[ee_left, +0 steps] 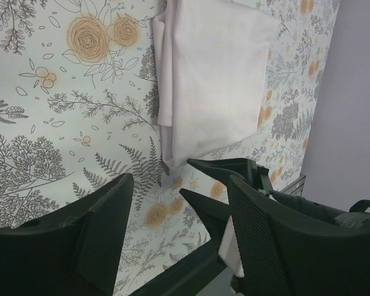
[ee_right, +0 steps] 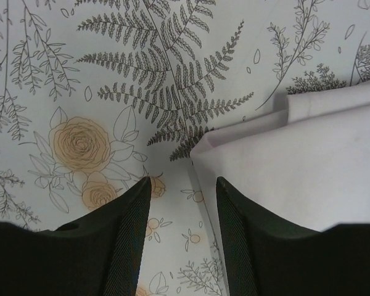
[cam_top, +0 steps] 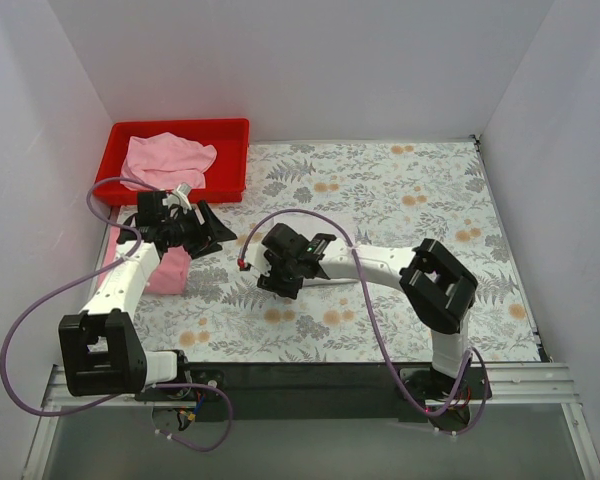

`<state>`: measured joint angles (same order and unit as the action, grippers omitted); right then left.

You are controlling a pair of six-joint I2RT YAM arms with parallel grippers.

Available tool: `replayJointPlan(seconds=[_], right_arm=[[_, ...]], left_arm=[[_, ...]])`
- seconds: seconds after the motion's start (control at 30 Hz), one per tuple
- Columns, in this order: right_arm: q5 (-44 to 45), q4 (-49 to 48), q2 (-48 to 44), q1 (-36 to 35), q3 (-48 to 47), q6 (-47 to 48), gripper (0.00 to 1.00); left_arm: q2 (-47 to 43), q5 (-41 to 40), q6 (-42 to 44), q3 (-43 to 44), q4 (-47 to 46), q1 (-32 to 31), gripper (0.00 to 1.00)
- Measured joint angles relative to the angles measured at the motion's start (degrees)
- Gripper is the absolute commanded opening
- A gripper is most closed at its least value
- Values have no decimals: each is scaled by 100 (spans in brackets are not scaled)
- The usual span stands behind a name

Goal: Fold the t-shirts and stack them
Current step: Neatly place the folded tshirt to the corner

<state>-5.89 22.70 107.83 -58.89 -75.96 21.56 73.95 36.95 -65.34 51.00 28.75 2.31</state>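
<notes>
The left arm's fingers (ee_left: 102, 225) are standing apart, holding nothing, hovering between the red tray (cam_top: 230, 160) and the folded pink shirt (cam_top: 168, 272), which is lying on the tabletop (cam_top: 400, 220) just in front of the tray. The right arm's fingers (ee_right: 126, 234) are gaping empty too, farther from the tray. One fold looks finished, and next I'd expect the right fingers to close on the corner of the white shirt on the table.

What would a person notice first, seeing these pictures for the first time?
The bright red plastic tray in the far left corner, holding a crumpled pink t-shirt, stands out first. Then comes the flower-printed tablecloth, with a folded pink t-shirt near its left edge and the open left end effector and right end effector hovering close by.
</notes>
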Motion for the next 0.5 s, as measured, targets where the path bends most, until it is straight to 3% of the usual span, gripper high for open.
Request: replayJointPlan(seconds=[0.23, 0.33, 0.43, 0.47, 0.5], right_arm=[[282, 31, 428, -94, -164, 111, 50], [389, -15, 522, -103, -199, 155, 39], [505, -96, 544, -103, -199, 221, 15], [538, -125, 546, -98, -199, 223, 2], [562, -160, 546, -85, -197, 245, 1]], left_arm=[[76, -13, 57, -7, -11, 0, 62], [76, -11, 57, -81, -96, 0, 63], [79, -11, 37, -214, -114, 0, 63], [83, -11, 33, -256, -136, 0, 63], [90, -9, 20, -293, -144, 0, 63]])
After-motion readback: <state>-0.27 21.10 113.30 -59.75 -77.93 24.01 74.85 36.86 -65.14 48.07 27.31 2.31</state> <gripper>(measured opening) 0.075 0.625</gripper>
